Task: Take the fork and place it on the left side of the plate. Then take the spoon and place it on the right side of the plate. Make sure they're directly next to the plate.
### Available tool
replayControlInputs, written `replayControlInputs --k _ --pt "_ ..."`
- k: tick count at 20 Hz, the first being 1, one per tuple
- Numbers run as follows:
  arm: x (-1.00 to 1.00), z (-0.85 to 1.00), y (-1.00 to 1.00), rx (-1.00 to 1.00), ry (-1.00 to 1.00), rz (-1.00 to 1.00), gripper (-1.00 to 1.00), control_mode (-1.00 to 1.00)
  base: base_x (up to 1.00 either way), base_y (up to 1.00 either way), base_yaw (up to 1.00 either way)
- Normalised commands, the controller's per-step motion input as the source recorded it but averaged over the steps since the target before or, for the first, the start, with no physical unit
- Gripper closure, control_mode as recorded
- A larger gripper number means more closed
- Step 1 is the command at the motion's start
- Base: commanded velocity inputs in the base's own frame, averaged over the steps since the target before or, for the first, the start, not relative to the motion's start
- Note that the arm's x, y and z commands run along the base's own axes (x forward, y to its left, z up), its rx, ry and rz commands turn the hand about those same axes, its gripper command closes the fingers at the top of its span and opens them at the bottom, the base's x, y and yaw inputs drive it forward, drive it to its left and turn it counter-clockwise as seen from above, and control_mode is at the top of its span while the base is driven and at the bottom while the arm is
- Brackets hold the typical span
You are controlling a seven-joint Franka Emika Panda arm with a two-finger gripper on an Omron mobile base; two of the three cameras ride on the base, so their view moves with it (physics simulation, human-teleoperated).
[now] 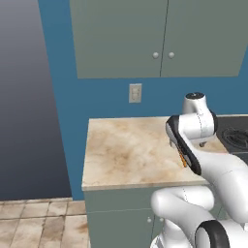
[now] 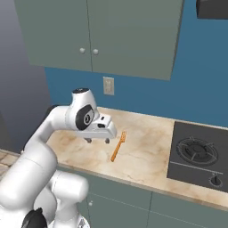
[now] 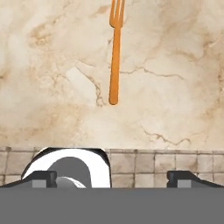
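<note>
Hovering above the table (image 2: 147,156) near its front edge, the hand (image 2: 97,140) points downward with its fingers spread wide and nothing between them; in the hand view the two dark fingertips (image 3: 43,178) sit far apart at the bottom. Just beyond it lies the fork (image 2: 118,146), flat on the marble, a slim orange piece with its handle end toward the front edge and its tines pointing toward the back wall. In the hand view the fork runs almost straight up the picture, handle end closest. The step in hand looks like reaching for the fork, so the hand would do well to travel forward until the handle's middle sits between the fingers, turn so the jaws close across the thin handle and not along it, then descend until the fingertips nearly meet the table before closing. Farther right is a black stove (image 2: 198,153). At the back, a wall outlet (image 2: 108,85) and grey-green cabinets (image 2: 102,35).
</note>
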Motion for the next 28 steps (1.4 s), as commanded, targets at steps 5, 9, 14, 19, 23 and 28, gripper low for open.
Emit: replayControlInputs --k 5,9,14,19,23,28 --pt "0.43 -0.24 -0.02 0.0 0.0 -0.07 -1.0 -1.0 0.0 0.0 0.0" --pt "0.37 -0.18 -0.11 0.0 0.0 -0.07 -1.0 -1.0 0.0 0.0 0.0" --pt "0.29 -0.27 -0.23 0.01 0.0 -0.05 -1.0 -1.0 0.0 0.0 0.0" --pt "0.24 -0.33 -0.19 0.02 0.0 -0.05 -1.0 -1.0 0.0 0.0 0.0" --pt "0.26 -0.38 -0.19 0.02 0.0 -0.03 -1.0 -1.0 0.0 0.0 0.0" --pt "0.36 -0.34 -0.12 0.01 0.0 -0.01 -1.0 -1.0 0.0 0.0 0.0"
